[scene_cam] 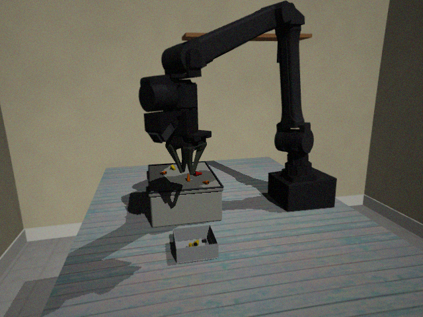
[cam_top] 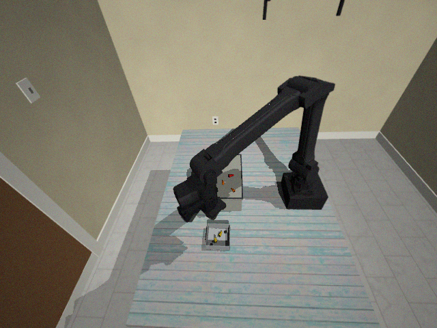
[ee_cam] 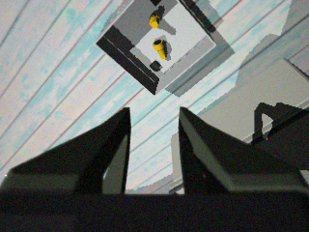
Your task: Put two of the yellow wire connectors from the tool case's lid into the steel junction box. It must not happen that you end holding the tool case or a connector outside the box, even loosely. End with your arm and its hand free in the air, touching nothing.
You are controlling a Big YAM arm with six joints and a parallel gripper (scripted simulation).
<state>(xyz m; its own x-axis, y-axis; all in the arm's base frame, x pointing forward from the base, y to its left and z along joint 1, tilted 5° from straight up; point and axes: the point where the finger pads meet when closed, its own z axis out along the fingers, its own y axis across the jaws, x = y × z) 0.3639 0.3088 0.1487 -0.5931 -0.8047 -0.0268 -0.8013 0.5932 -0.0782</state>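
The steel junction box (cam_top: 216,238) sits open on the table in front of the tool case. It also shows in the exterior view (scene_cam: 193,244) and the wrist view (ee_cam: 156,43). Two yellow wire connectors (ee_cam: 154,20) (ee_cam: 160,48) lie inside it, beside a small dark piece (ee_cam: 155,65). The tool case's lid (scene_cam: 184,177) holds one yellow connector (scene_cam: 172,167) at its back left, plus orange and red ones. My gripper (scene_cam: 186,169) (ee_cam: 154,117) hangs above the case's front edge. Its fingers are partly apart with nothing between them.
The grey tool case (scene_cam: 186,203) stands behind the junction box. A red connector (scene_cam: 197,173) and orange connectors (scene_cam: 188,177) (scene_cam: 205,181) lie on its lid. The arm's black base (scene_cam: 300,189) stands to the right. Walls close in at the back and left.
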